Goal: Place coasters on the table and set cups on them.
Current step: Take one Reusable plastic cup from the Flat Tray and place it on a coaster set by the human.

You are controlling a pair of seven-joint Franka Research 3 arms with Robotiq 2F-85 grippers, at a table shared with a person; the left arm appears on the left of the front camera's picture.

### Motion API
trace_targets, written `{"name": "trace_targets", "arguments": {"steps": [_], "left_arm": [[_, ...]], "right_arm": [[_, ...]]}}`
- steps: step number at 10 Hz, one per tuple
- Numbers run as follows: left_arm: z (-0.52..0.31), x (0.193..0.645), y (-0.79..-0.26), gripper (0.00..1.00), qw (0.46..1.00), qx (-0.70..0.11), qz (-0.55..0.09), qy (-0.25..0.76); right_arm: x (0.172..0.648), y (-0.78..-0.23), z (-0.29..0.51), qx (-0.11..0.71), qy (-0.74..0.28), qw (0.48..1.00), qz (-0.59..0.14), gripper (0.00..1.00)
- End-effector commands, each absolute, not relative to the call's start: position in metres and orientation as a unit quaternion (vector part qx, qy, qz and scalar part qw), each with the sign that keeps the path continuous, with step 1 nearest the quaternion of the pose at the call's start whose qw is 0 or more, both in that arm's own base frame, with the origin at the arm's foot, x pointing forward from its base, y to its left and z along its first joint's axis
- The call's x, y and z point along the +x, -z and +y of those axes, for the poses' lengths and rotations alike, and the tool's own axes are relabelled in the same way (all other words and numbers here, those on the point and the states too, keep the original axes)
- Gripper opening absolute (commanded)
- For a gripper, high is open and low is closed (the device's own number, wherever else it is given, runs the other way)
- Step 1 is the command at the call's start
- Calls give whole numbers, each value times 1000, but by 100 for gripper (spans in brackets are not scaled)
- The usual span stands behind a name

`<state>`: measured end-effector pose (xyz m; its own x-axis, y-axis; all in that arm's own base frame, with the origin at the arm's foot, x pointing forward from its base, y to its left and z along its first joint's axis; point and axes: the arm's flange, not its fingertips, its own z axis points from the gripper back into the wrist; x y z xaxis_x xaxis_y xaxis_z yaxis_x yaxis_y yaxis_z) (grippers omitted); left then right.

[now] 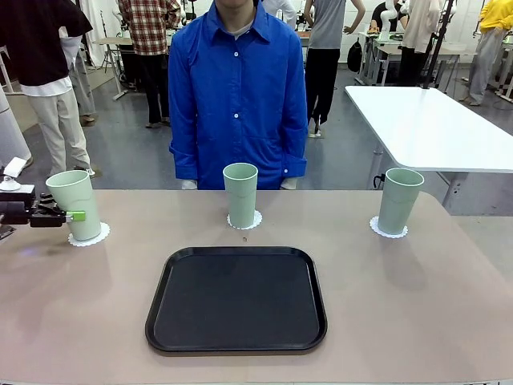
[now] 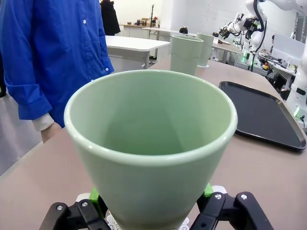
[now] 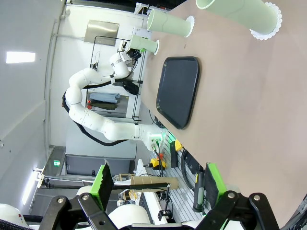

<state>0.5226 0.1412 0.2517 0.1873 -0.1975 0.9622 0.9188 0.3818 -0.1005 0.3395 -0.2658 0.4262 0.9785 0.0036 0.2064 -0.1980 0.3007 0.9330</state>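
Mint-green left cup (image 1: 74, 202) clamped by left end effector (image 1: 70, 215) on coaster (image 1: 90, 235), right end effector (image 3: 156, 184) wide apart

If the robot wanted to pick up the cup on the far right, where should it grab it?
Around the middle of the right cup, fingers coming level from the robot's own side. It stands upright on its coaster, tapers toward the base and has no handle, so squeezing its side wall probably works best.

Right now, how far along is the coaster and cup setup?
Done: all three cups stand on coasters, the middle cup and the right cup free of any gripper. In hand: the left gripper is closed around the left cup on its coaster. The right gripper is open and empty. Left: likely just releasing that cup and retracting.
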Motion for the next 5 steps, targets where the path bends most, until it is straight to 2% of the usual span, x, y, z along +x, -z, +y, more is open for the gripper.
{"name": "trace_targets", "arguments": {"steps": [1,3,4,5], "left_arm": [[141,527,-252,86,665,-381,-492,413],[140,527,-249,86,661,-383,-491,418],[140,527,-249,100,661,-387,-487,420],[141,526,-249,100,660,-388,-487,421]], "right_arm": [[338,-428,-266,587,-60,804,-78,100],[338,-428,-266,587,-60,804,-78,100],[338,-428,-266,587,-60,804,-78,100],[338,-428,-266,587,-60,804,-78,100]]}}
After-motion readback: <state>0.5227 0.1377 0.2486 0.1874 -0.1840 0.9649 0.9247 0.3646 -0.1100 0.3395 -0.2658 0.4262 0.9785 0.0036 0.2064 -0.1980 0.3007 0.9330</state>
